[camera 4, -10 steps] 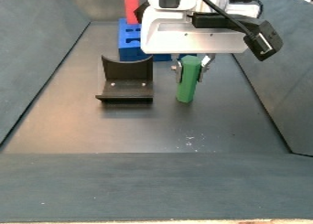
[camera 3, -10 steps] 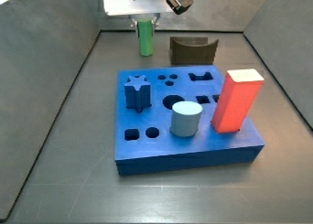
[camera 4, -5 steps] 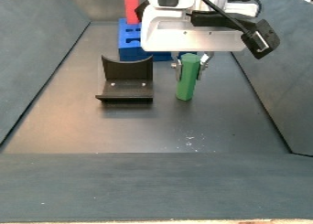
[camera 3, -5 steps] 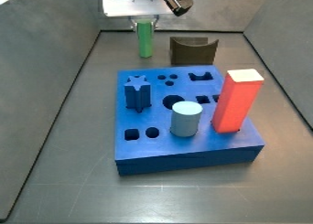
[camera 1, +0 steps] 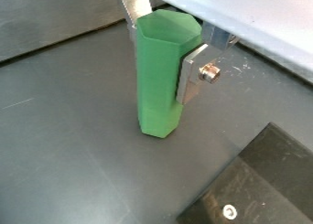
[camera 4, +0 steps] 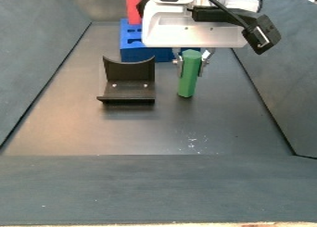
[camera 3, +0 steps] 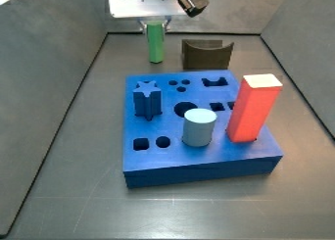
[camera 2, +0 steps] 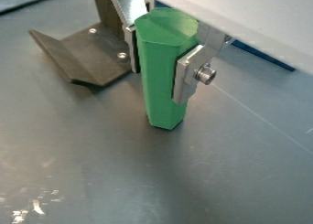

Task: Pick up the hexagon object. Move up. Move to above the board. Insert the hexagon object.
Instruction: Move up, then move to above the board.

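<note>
We found the two-finger parallel-jaw gripper (camera 1: pixel 166 45) at the far end of the dark floor, beyond the board, closed on the hexagon object (camera 1: pixel 164 74), a slim, tall green plastic peg with a six-sided top. In both wrist views the flat silver fingers (camera 2: pixel 189 70) pressed against opposite sides of the peg's upper half, and the peg stood upright. We could not tell from the views whether its lower end touched the floor or hung just clear of it.

In a side view the green peg (camera 3: pixel 155 40) hung below the white gripper body (camera 3: pixel 147 3), just beside the fixture (camera 3: pixel 206 54), a dark L-shaped bracket, and well apart from the board (camera 3: pixel 197 156), a large, thick, square blue block with shaped cut-outs in its top face. On that board we noted a tall red rectangular block (camera 3: pixel 254 108), a pale grey-blue cylinder (camera 3: pixel 198 126) and a dark blue star-shaped peg (camera 3: pixel 145 98), each upright in a hole.

From the opposite side, the peg (camera 4: pixel 188 76) stood near the fixture (camera 4: pixel 125 81), with the board (camera 4: pixel 130 40) behind both.
</note>
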Controlling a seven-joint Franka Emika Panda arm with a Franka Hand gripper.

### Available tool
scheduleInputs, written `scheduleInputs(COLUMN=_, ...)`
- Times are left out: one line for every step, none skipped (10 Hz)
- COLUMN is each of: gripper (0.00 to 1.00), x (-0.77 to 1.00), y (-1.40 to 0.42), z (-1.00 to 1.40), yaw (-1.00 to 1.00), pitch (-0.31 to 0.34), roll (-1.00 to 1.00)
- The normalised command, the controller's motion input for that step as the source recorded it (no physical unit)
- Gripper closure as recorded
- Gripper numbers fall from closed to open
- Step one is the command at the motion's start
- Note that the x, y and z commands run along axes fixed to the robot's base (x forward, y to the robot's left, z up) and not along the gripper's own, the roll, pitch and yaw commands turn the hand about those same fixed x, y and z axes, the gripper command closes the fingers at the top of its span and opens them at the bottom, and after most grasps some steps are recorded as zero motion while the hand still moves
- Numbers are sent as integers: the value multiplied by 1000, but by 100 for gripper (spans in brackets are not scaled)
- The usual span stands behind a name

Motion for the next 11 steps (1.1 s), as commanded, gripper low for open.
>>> scheduleInputs(gripper=100, x=44, y=67, z=875, yaw=-10, pitch=-32, roll=12)
scheduleInputs(gripper=100, x=4, y=52, z=753, yaw=-21, pitch=1, roll=15)
scheduleInputs(gripper=100, x=-5, y=34, z=625, yaw=-27, pitch=15, roll=22)
scheduleInputs(gripper=100, x=-13, y=21, z=425, yaw=-26, pitch=29, roll=34)
scheduleInputs(gripper=100, x=-15, y=19, z=321, yaw=-26, pitch=32, roll=42)
scheduleInputs(gripper=100, x=56, y=-44, z=1000, yaw=94, pitch=156, roll=340)
scheduleInputs(gripper=100, x=61, y=-47, z=1000, yaw=95, pitch=159, roll=347)
scheduleInputs(gripper=100, x=58, y=-48, z=1000, yaw=98, pitch=166, roll=345)
scheduleInputs(gripper=100, x=56, y=-51, z=1000, yaw=91, pitch=145, roll=292)
scheduleInputs(gripper=100, x=51, y=-50, z=1000, yaw=76, pitch=117, roll=226)
scheduleInputs(gripper=100, x=45, y=-45, z=1000, yaw=64, pitch=95, roll=176)
